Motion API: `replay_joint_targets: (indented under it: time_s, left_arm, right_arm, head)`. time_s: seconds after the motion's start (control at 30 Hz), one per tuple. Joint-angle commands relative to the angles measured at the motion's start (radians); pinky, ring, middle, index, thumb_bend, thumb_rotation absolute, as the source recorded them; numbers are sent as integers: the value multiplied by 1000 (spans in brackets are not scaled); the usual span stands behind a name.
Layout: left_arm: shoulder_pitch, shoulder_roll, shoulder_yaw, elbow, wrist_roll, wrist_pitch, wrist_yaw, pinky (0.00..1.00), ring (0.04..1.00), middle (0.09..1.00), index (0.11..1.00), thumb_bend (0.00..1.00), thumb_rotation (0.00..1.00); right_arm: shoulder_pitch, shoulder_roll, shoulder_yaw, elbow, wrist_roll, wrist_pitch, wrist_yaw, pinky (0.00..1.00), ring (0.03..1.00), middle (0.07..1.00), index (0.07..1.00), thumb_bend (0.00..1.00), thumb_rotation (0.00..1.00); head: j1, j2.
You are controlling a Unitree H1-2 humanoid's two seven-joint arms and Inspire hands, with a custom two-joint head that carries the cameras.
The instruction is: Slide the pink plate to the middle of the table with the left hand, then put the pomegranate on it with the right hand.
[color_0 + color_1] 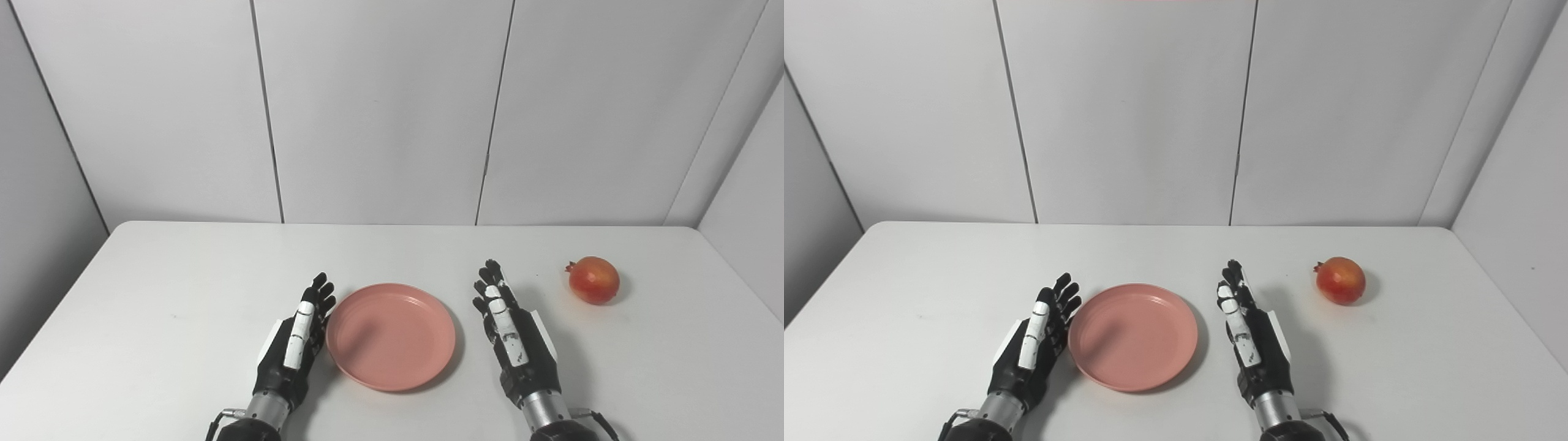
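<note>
1. Pink plate (391, 335) is sitting flat on the white table (184, 294), roughly centred left-to-right and toward the near edge, between the two hands. It is carrying nothing.
2. Left hand (295, 343) is resting edge-on just beside the plate's left rim, fingers straight, held together, gripping nothing. Rim contact looks likely, but I can't confirm it from either view.
3. Right hand (508, 334) is standing edge-on just right of the plate with a clear gap to the rim. Fingers are extended and close together, palm facing the plate, also gripping nothing.
4. Pomegranate (593, 280) is lying on the table, off to the right and farther back than the right hand, well apart from the plate, crown pointing left.
5. My read: the slide is at or near its end, since the plate is already looking about mid-table. Pick-up step not yet begun.
6. If the plate is needing more travel, I'd be pushing low on the rim with the flat of the fingers, slow and straight, so it isn't rotating or riding up over the fingertips.
7. For the fruit: opening the right hand wide before approach, coming in from above and the near side, wrapping around the widest part. It's round, so a glancing touch is risking a roll toward the right edge.
</note>
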Motion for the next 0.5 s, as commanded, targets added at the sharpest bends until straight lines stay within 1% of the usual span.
replay_joint_targets:
  time_s: [0.0,0.17,0.27,0.33,0.4,0.43,0.47]
  left_arm:
    - [-24,7,7,-6,2,-23,-2,1000,1000,1000,1000,656,1000]
    - [-20,10,11,-13,-4,-12,-6,1000,1000,1000,1000,664,1000]
    - [-19,16,9,-10,-8,-18,-15,1000,1000,1000,1000,666,1000]
    - [-21,19,10,-3,-19,-22,-27,1000,1000,1000,1000,659,1000]
    - [-23,19,11,2,-16,-29,-27,1000,1000,1000,1000,656,1000]
    - [-23,18,11,2,-10,-31,-22,1000,1000,1000,1000,655,1000]
    - [-23,18,11,2,-5,-32,-19,1000,1000,1000,1000,660,1000]
  right_arm:
    - [-34,13,5,-18,-10,2,-5,1000,1000,1000,1000,703,836]
    - [-42,19,11,-3,-32,0,-15,1000,1000,1000,1000,731,855]
    - [-44,26,7,7,-33,-6,-19,1000,1000,1000,1000,747,843]
    - [-47,26,7,20,-35,-31,-17,1000,1000,1000,1000,743,841]
    - [-50,25,6,29,-42,-48,-21,1000,1000,1000,1000,742,841]
    - [-52,24,4,29,-48,-48,-26,1000,1000,1000,1000,743,841]
    - [-54,23,3,28,-53,-48,-28,1000,1000,1000,1000,748,851]
  head:
    - [-19,2]
    - [-56,0]
    - [-52,2]
    - [-52,2]
    - [-52,2]
    - [-42,12]
    - [-42,12]
